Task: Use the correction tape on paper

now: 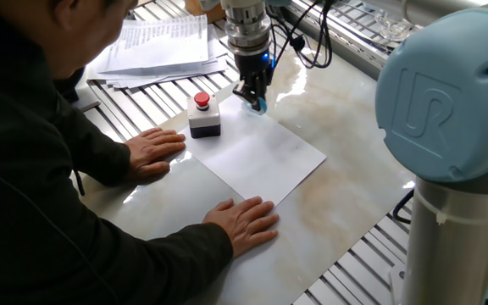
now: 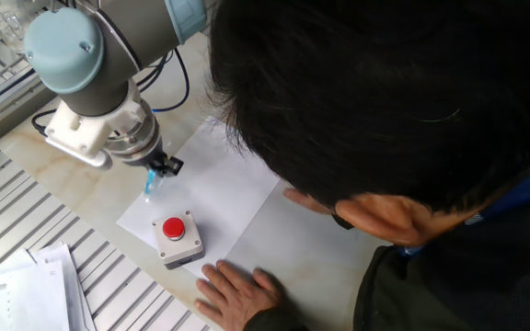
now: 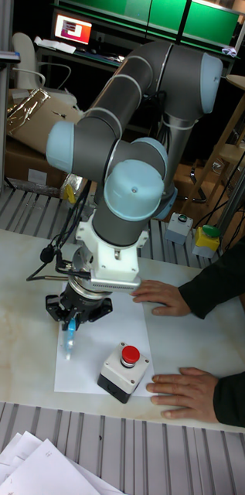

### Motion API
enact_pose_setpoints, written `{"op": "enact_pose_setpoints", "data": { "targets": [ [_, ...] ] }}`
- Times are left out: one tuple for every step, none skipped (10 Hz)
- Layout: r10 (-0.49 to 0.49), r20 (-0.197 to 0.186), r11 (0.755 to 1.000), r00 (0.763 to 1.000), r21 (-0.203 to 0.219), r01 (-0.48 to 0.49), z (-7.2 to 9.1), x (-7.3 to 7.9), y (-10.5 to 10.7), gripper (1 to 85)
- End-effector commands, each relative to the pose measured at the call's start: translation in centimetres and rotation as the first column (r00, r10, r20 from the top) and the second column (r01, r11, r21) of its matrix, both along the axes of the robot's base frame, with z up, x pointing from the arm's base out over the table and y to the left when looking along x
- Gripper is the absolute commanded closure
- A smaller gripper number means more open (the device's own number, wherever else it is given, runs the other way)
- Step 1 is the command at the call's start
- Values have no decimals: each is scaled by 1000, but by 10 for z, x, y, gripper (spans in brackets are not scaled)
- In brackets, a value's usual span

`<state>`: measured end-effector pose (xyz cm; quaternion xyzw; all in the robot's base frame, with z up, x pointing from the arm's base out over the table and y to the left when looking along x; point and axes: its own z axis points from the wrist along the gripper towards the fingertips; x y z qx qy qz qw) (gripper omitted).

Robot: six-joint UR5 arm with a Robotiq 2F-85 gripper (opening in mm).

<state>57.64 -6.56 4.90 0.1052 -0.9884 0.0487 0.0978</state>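
My gripper [image 1: 253,93] [image 2: 157,172] [image 3: 72,318] points down, shut on the light-blue correction tape [image 1: 257,105] [image 2: 149,187] [image 3: 69,336]. The tape's tip rests at the far corner of the white paper [image 1: 265,158] [image 2: 228,198] [image 3: 87,365], near the sheet's edge. A person's two hands press on the paper's other edges. The tape's contact with the sheet is too small to confirm.
A grey box with a red button [image 1: 203,117] [image 2: 176,237] [image 3: 123,371] stands on the paper close to the tape. The person's hands [image 1: 244,222] [image 1: 155,149] and head [image 2: 385,101] are near. Printed pages [image 1: 158,47] lie on the slatted rails behind.
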Motion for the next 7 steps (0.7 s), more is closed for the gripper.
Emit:
{"op": "enact_pose_setpoints", "data": {
  "targets": [
    [-8,-44,1000,999,-16,7,7,-17,-7,840],
    [-13,-50,1000,999,-9,12,5,-19,-7,840],
    [-15,-53,1000,998,-9,14,2,-21,-9,840],
    [-12,-52,1000,999,-9,11,-1,-22,-13,840],
    [-13,-53,1000,999,2,13,-3,-24,-12,840],
    [-20,-57,1000,998,8,21,-4,-25,-10,840],
    [-27,-65,1000,997,9,28,-5,-26,-9,840]
  ]
}}
